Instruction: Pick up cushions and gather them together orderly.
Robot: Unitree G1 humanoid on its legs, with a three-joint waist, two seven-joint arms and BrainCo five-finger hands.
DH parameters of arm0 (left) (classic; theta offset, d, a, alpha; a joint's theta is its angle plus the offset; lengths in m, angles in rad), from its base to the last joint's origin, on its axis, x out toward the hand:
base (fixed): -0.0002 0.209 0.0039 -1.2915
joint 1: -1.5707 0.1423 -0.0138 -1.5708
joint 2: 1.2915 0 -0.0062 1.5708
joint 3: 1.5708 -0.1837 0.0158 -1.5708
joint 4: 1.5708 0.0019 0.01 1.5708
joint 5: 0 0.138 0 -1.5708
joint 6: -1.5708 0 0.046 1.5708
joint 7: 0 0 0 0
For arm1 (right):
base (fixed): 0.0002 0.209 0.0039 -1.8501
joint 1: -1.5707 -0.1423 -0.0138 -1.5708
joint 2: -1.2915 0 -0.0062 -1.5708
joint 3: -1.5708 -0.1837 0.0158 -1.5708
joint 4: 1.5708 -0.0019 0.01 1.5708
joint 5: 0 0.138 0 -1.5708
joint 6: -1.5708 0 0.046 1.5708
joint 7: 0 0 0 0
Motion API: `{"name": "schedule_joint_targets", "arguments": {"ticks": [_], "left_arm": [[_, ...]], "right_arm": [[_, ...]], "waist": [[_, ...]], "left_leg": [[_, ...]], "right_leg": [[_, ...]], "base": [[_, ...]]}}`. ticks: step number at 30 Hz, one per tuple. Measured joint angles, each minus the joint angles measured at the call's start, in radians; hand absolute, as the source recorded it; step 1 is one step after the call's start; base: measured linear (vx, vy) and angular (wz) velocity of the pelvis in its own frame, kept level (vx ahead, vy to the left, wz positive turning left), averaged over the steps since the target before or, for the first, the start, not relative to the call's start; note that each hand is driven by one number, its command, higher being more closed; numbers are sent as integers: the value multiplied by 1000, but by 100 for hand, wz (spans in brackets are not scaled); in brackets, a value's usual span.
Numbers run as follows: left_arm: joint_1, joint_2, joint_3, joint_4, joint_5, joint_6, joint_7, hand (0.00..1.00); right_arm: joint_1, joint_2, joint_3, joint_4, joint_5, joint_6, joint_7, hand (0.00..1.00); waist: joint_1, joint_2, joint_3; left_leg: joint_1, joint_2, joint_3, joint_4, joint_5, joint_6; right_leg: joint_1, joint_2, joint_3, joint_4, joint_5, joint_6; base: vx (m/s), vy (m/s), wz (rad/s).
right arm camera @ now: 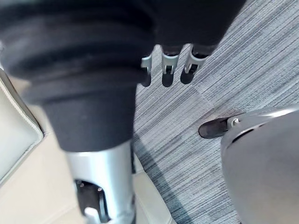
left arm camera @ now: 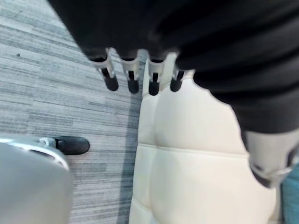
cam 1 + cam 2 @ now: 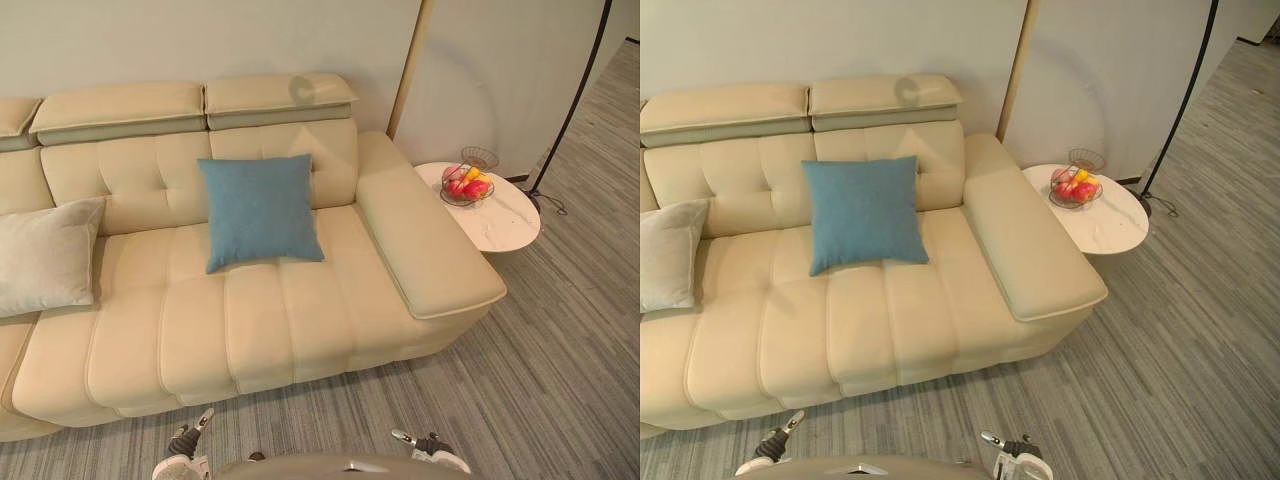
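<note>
A blue square cushion (image 3: 259, 211) leans upright against the backrest of the cream sofa (image 3: 250, 320), near its middle. A pale grey cushion (image 3: 45, 256) leans on the backrest further left, apart from the blue one. My left hand (image 2: 132, 77) hangs over the sofa's front edge and the floor, fingers straight and holding nothing. Over the carpet beside the sofa, my right hand (image 1: 169, 65) hangs open and empty too. Neither hand touches a cushion.
The sofa's wide right armrest (image 3: 425, 240) borders a round white side table (image 3: 505, 225) carrying a wire fruit basket (image 3: 465, 185). A black lamp pole (image 3: 575, 95) stands by the wall at the right. Grey striped carpet (image 3: 540, 380) lies in front of the sofa.
</note>
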Motion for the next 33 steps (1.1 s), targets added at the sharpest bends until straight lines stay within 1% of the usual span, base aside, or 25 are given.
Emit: {"name": "schedule_joint_targets", "arguments": {"ticks": [7,9,10,14,15,18,22,29,31,32,33], "left_arm": [[-2,0,-1,5,0,0,0,0],[-4,0,-3,5,0,0,0,0],[-5,0,-4,5,0,0,-1,0],[-5,6,-25,5,0,0,-3,0],[-5,7,-26,6,0,0,-8,0],[-5,13,-40,7,0,0,-23,0],[-13,17,-43,27,0,3,-26,0],[-22,17,-63,27,-1,3,-29,0],[-24,17,-65,26,-1,3,-29,0],[-25,21,-61,26,-3,3,-29,0],[-25,23,-60,25,-4,3,-29,0]], "right_arm": [[0,0,-2,1,0,0,0,0],[0,0,-2,4,0,1,0,0],[-1,0,-2,5,0,3,1,0],[-1,-1,-2,5,0,11,2,0],[-1,-1,-2,5,0,23,3,0],[-4,-1,-3,5,0,24,5,0],[-10,-2,-7,5,0,24,19,0],[-4,-3,-22,6,1,24,20,0],[-1,-3,-22,5,2,24,20,0],[-1,-3,-21,4,2,23,20,0],[-1,-3,-21,4,3,23,20,0]], "waist": [[-2,3,-1],[-1,4,-1],[1,5,-1],[-1,9,-2],[-1,10,-2],[-1,11,-2],[-13,12,-1],[-20,16,9],[-19,17,14],[-13,7,28],[-9,1,30]], "left_leg": [[-7,-1,-11,-2,1,1],[-12,-1,-16,-3,1,1],[-14,-1,-16,-5,-5,-8],[-27,-1,-13,-5,-12,-9],[-26,0,-9,0,-16,-11],[-23,3,9,1,-15,-9],[-16,9,27,1,-18,-12],[5,15,56,1,-24,-16],[14,18,75,2,-32,-24],[-8,25,91,72,-73,-47],[-24,24,82,106,-92,-66]], "right_leg": [[0,-2,-15,-2,0,0],[0,-2,-22,-5,3,5],[0,-2,-22,-8,3,5],[-5,-2,-24,-25,11,10],[-3,-2,-23,-33,17,17],[-2,1,-16,-47,36,28],[2,7,-11,-59,46,30],[4,10,10,-54,50,27],[-2,14,34,-50,51,25],[-26,16,78,-43,54,21],[-37,16,99,-42,54,19]], "base": [[0,0,4],[-7,-4,11],[0,0,0],[9,-3,-2],[51,-10,-8],[59,-14,-18],[41,-29,-13],[-39,-27,-13],[-92,-7,-41],[-99,11,-60],[-87,12,-71]]}}
